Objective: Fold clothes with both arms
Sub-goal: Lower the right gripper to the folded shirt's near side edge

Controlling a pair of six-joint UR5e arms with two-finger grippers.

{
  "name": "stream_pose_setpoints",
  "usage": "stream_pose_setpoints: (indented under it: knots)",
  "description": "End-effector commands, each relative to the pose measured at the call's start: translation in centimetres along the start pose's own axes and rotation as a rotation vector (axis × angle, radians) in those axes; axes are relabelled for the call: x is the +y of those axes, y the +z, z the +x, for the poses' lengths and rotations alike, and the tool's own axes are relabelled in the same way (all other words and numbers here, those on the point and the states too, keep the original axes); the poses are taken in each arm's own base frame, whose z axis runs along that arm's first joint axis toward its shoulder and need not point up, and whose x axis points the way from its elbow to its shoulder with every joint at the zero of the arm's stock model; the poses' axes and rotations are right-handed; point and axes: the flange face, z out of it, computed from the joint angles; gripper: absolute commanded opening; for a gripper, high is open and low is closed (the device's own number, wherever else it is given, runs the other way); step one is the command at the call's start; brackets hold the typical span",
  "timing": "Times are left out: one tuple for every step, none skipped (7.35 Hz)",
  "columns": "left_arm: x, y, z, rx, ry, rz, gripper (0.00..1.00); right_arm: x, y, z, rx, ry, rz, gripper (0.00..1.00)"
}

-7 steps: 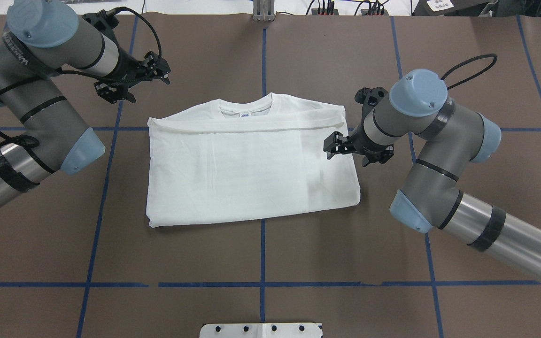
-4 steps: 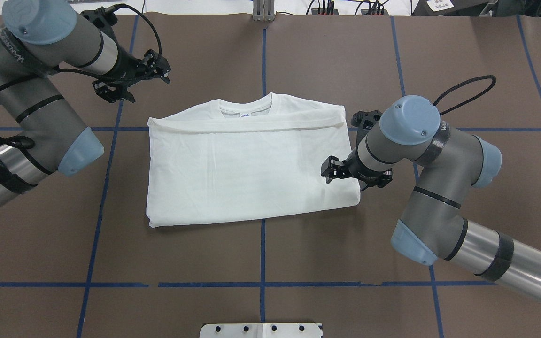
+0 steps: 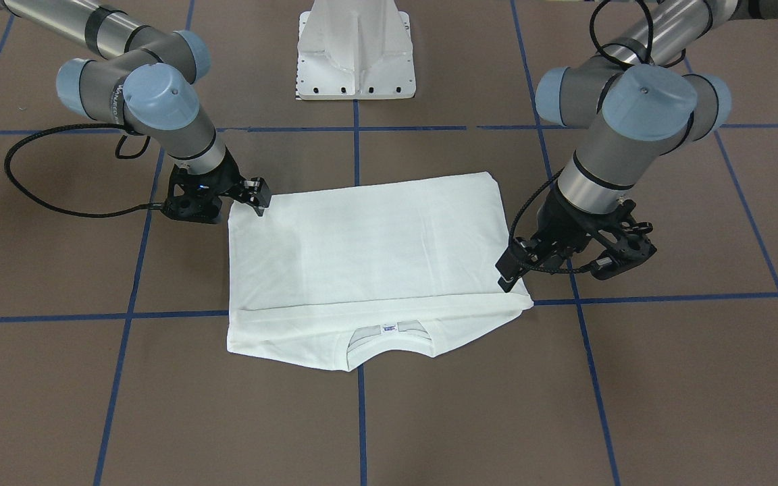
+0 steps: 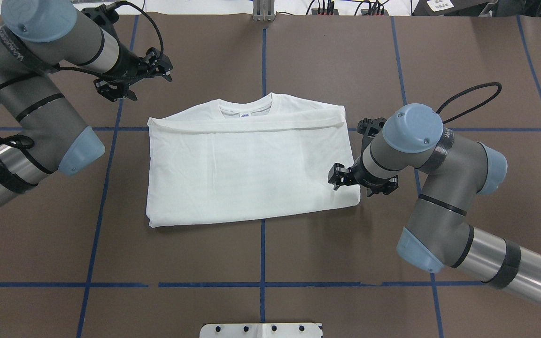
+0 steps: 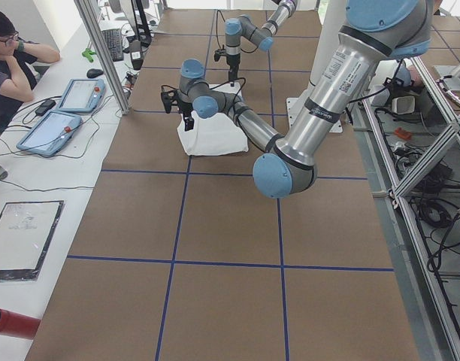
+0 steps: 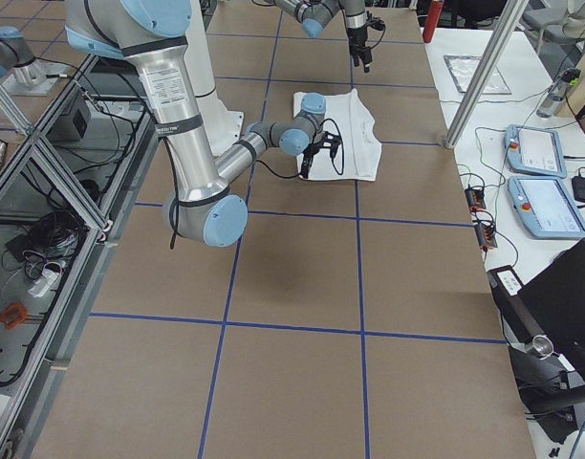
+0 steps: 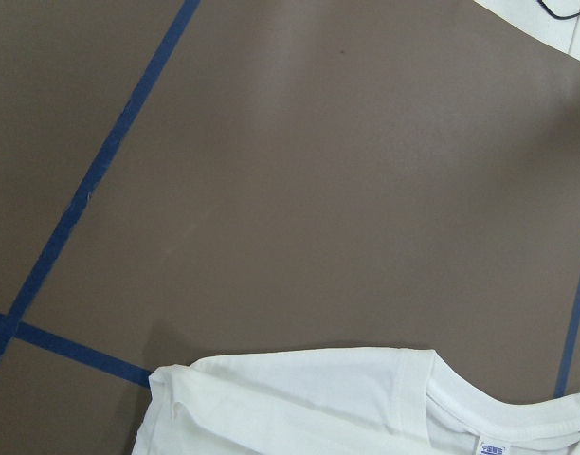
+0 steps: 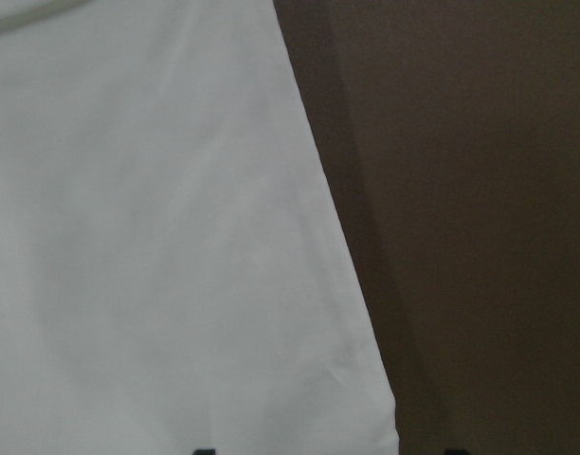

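The white T-shirt (image 4: 251, 164) lies folded into a rectangle at the middle of the brown table, its ribbed neck (image 4: 244, 109) with a small label on the far side. My right gripper (image 4: 359, 180) is open and low, its fingers straddling the shirt's right edge near the front right corner; the right wrist view shows that edge of the shirt (image 8: 157, 237) running between the fingertips. My left gripper (image 4: 135, 78) hangs open above bare table, beyond the shirt's far left corner and apart from it. The left wrist view shows that corner of the shirt (image 7: 318, 398) and no fingers.
Blue tape lines (image 4: 262, 56) grid the brown table. The white pedestal (image 3: 355, 50) stands at the robot's side of the table. A person (image 5: 8, 68) sits at a side bench with tablets (image 5: 61, 124).
My right gripper has moved along the shirt's right edge toward the front corner and begun to close. The left gripper has barely shifted. The shirt has not moved.
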Motion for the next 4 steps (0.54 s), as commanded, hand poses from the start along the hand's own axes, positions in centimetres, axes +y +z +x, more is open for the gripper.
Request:
stream_pose_setpoints:
  knots:
    - [0.0, -0.1, 0.0, 0.002, 0.001, 0.001, 0.99, 0.6, 0.7, 0.3, 0.011, -0.001, -0.011, 0.77]
    - [0.2, -0.5, 0.0, 0.007, 0.003, 0.001, 0.99, 1.3, 1.3, 0.1, 0.016, -0.009, -0.015, 0.76]
    - [0.3, -0.4, 0.0, 0.006, 0.003, 0.000, 0.99, 1.6, 1.5, 0.0, 0.018, -0.013, -0.018, 0.72]
    - [0.3, -0.4, 0.0, 0.006, 0.003, 0.000, 0.99, 1.8, 1.7, -0.1, 0.020, -0.015, -0.021, 0.69]
